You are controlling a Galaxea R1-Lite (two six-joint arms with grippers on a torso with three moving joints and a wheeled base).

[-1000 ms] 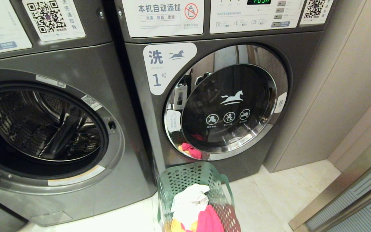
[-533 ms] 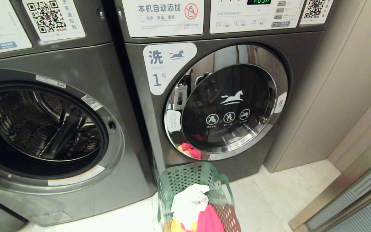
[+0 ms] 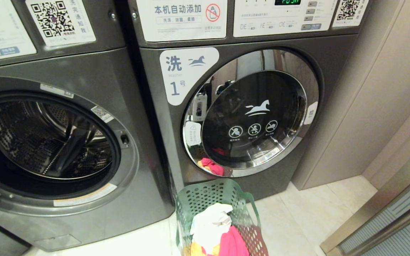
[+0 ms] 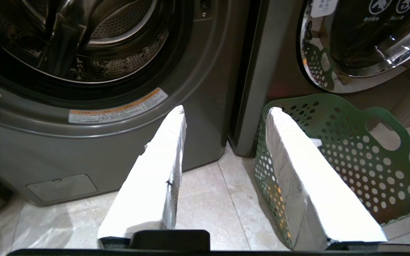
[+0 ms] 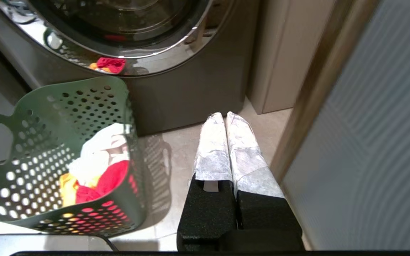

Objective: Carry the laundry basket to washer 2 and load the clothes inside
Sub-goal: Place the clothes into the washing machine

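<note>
The dark green laundry basket (image 3: 208,195) stands on the tiled floor in front of the washer labelled 1, close to the seam between the two machines. The clothes (image 3: 212,224) lie inside it: white on top, pinkish-red and yellow-orange beneath. Washer 2 (image 3: 126,89) is the dark grey machine on the left; its round mouth is uncovered, the steel drum (image 3: 48,138) bare, its numeral out of view. My left gripper (image 4: 226,110) hangs open and empty, low, just left of the basket (image 4: 351,149). My right gripper (image 5: 225,115) is shut on nothing, right of the basket (image 5: 84,103) and the clothes (image 5: 98,167).
Washer 1 (image 3: 247,117) has its chrome-rimmed door shut and mirrors the basket. A beige wall panel (image 3: 386,89) stands right of it, and a ribbed door with a metal frame (image 3: 386,220) closes the near right. Pale floor tiles (image 3: 297,213) lie between.
</note>
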